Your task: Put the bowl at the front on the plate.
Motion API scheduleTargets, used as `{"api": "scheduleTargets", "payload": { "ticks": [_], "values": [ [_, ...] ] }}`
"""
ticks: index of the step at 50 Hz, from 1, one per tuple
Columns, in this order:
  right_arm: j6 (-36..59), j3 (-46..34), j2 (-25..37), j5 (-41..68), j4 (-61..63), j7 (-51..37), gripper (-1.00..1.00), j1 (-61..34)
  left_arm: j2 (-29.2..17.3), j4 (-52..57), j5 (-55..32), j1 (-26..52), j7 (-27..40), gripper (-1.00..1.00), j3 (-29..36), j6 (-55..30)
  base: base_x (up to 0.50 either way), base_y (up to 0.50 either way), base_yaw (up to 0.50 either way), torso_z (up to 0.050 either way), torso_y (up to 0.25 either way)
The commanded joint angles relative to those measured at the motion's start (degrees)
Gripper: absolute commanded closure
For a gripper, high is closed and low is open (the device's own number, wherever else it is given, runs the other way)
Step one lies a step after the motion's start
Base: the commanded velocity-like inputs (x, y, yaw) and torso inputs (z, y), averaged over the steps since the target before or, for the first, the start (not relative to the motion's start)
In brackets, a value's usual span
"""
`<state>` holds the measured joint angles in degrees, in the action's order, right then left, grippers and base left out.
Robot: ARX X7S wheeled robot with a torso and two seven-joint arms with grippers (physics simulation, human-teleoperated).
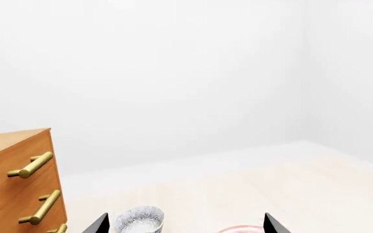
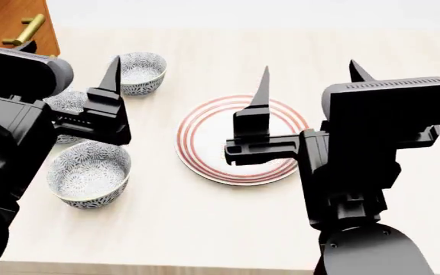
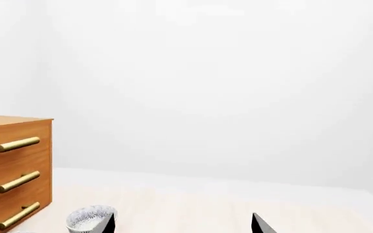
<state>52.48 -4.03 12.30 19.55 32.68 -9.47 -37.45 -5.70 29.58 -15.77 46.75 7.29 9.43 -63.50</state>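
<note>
Both grippers hang above the table with their jaws apart and nothing between them; the left gripper (image 2: 63, 86) stands over the group of bowls at the robot's left, and the right gripper (image 2: 310, 80) stands over the plate (image 2: 204, 152).

In the head view, the bowl (image 2: 89, 173) that the task asks for sits upright on the pale wooden table (image 2: 204, 229), nearest to the robot of the three; it is just left of the plate, apart from it and not touching. From the left gripper it lies below and toward the robot, so this arm seems clearly the nearer one; the right arm would have to cross over the plate to reach it. A middle bowl (image 2: 69, 102) is partly hidden behind the left arm, and a far bowl (image 2: 142, 70) stands beyond it, near a wooden cabinet (image 2: 6, 20) with brass handles.

The bowl is round, so it has no long axis along the table; its only axis is vertical, and its opening points straight up. Any side of the rim is therefore equal for a grasp. The coming move probably calls for the left gripper to draw back toward the robot and descend over the rim; the middle bowl is close, which could be a risk.
</note>
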Motion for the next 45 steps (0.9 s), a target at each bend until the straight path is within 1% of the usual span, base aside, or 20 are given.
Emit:
{"api": "scheduleTargets", "payload": {
  "ticks": [1, 2, 5, 6, 11, 13, 14, 15, 22, 27, 45],
  "values": [
    [2.28, -0.02, 0.74, 0.81, 0.1, -0.01, -1.0, -5.59, -0.04, -1.48, -0.59, 5.86, 0.66, -1.0, 0.11, -2.03, 0.0, 0.0, 0.0, 0.0, 0.0],
    [2.39, -0.13, 0.8, 0.83, 0.18, -0.02, -1.0, -5.84, 0.45, -1.68, -1.1, 6.36, 0.78, -1.0, -0.71, -2.95, 0.0, 0.0, 0.0, 0.0, 0.0],
    [2.83, -0.07, 0.85, 1.08, 0.11, -0.02, -1.0, -6.89, 0.23, -1.84, -1.09, 6.83, 0.89, -1.0, -0.41, -2.55, 0.0, 0.0, 0.0, 0.0, 0.0],
    [2.95, -0.08, 0.87, 1.13, -0.14, 0.01, -1.0, -7.54, -0.11, -1.95, -0.87, 5.36, 0.71, -1.0, 0.02, -0.85, 0.0, 0.0, 0.0, 0.0, 0.0],
    [3.13, -0.05, 0.72, 1.53, -1.27, 0.22, -1.0, -9.09, -0.04, -2.23, -1.24, 7.18, 0.88, -1.0, 0.23, -1.4, 0.0, 0.0, 0.0, 0.0, 0.0],
    [3.09, -0.34, 0.82, 1.63, -1.64, 0.46, -1.0, -9.29, 0.78, -2.52, -2.5, 7.59, 0.59, -1.0, -0.94, -2.61, 0.0, 0.0, 0.0, 0.0, 0.0],
    [2.85, -0.55, 0.84, 1.54, -2.13, 0.57, -1.0, -9.59, 0.9, -2.54, -2.54, 10.35, 0.99, -1.0, -0.63, -4.6, 0.0, 0.0, 0.0, 0.0, 0.0],
    [2.79, -0.69, 0.89, 1.59, -2.27, 0.7, -1.0, -9.71, 1.13, -2.62, -2.87, 11.16, 1.05, -1.0, -0.87, -5.42, 0.0, 0.0, 0.0, 0.0, 0.0],
    [2.12, -0.76, 1.2, 1.69, -4.33, 1.27, -1.0, -11.5, 1.54, -3.75, -3.93, 13.96, 1.3, -1.0, -1.58, -6.55, 0.0, 0.0, 0.0, 0.0, 0.0],
    [2.11, -0.89, 1.17, 1.9, -4.94, 1.38, -1.0, -12.4, 0.91, -4.26, -3.97, 14.67, 1.33, -1.0, -0.72, -5.87, 0.0, 0.0, 0.0, 0.0, 0.0],
    [3.26, -1.3, 1.33, 3.11, -6.16, 1.73, -1.0, -14.3, 0.87, -5.53, -5.42, 17.18, 2.39, -1.0, -0.91, -6.2, 0.0, 0.0, 0.0, 0.0, 0.0]
  ]
}}
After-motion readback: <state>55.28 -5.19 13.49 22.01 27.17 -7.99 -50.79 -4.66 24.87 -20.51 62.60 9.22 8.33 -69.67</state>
